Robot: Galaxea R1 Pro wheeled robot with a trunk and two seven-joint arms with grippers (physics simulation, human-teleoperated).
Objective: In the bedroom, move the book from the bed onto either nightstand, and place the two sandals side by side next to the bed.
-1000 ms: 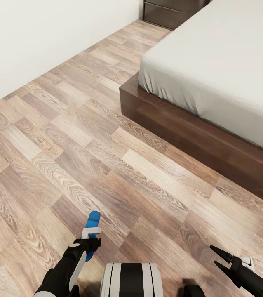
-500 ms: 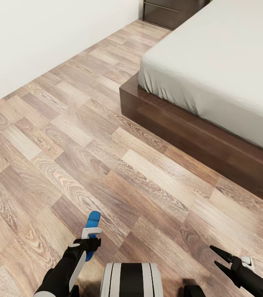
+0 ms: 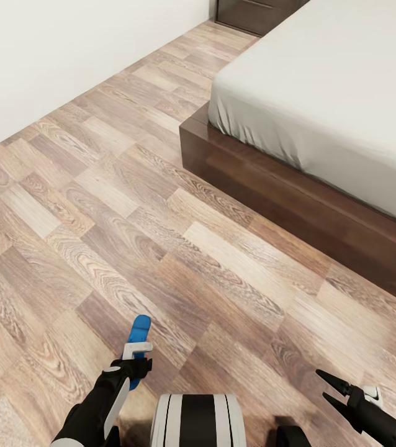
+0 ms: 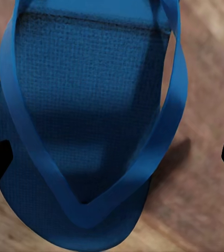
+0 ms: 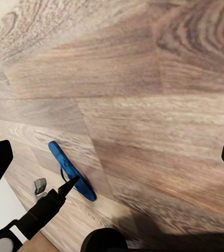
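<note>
One bright blue sandal (image 3: 140, 328) lies strap side up on the wood floor in front of my base. My left gripper (image 3: 135, 371) hangs right over it. In the left wrist view the sandal (image 4: 85, 115) sits close under the gripper (image 4: 112, 157), whose fingertips stand wide apart; bare floor shows between one of them and the sandal's edge. From the right wrist view a left fingertip (image 5: 68, 185) sits at the middle of the sandal (image 5: 62, 160). My right gripper (image 3: 322, 383) is open and empty, low over the floor. The bed (image 3: 322, 81) stands to the right. The book is out of view.
A dark brown nightstand (image 3: 254, 12) stands at the far end, between the white wall (image 3: 67, 49) and the bed. The bed's dark wood frame (image 3: 254, 186) runs diagonally across the right. Wood floor (image 3: 130, 205) stretches between the wall and the bed.
The head camera has shifted slightly, so the bed and nightstand sit a little higher in the picture. Neither arm nor the sandal has moved.
</note>
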